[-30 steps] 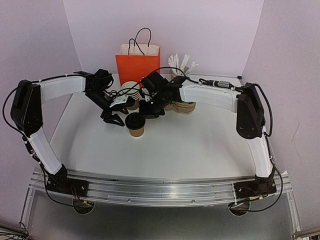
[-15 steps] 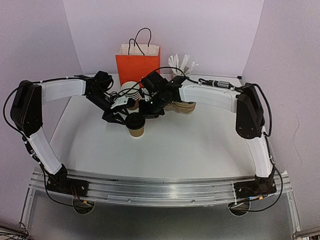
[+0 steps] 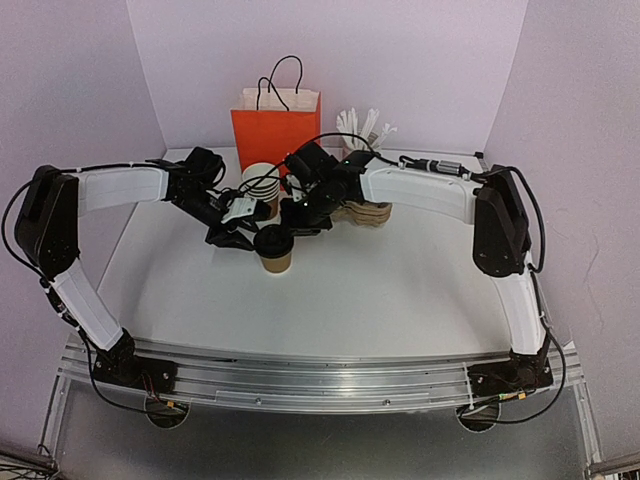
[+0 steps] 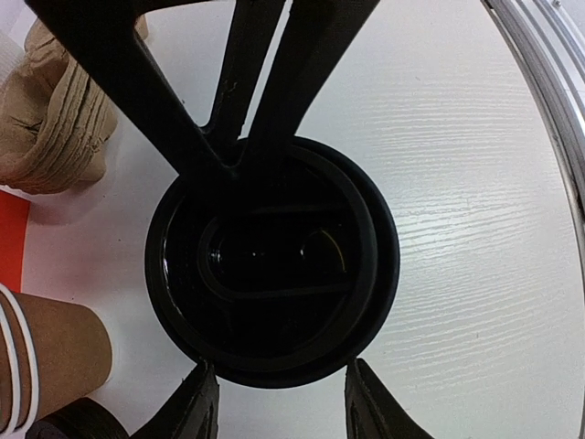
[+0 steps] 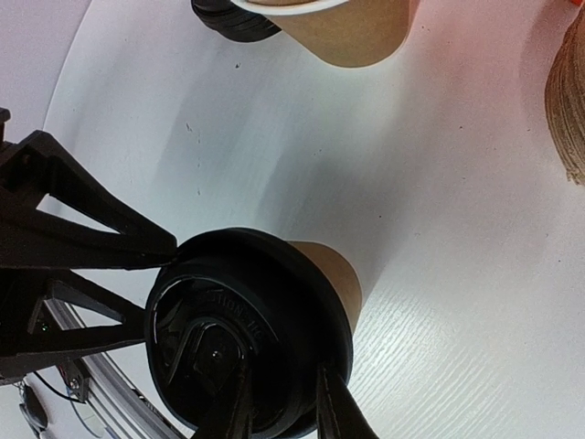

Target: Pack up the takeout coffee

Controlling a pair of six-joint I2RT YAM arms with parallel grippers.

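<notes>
The takeout coffee (image 3: 272, 250), a brown paper cup with a black dome lid, stands upright mid-table in front of the bag. My right gripper (image 5: 281, 402) is shut on the lid's rim, one finger lying on top of the lid and the other outside the rim. From the left, my left gripper (image 4: 281, 402) reaches the cup with its jaws apart. Its fingertips (image 4: 203, 398) sit at the near edge of the lid (image 4: 274, 274), with white table showing between them. In the right wrist view one left finger (image 5: 101, 229) meets the lid's edge.
An orange paper bag (image 3: 275, 128) stands open at the back. In front of it is a stack of lidless cups (image 3: 261, 184), with loose black lids (image 5: 233, 23) beside it. Brown cup sleeves (image 3: 366, 213) and a holder of white cutlery (image 3: 362, 128) sit back right.
My left gripper has slid right up to the cup and its jaws have narrowed. The right gripper and the cup have shifted slightly to the right.
</notes>
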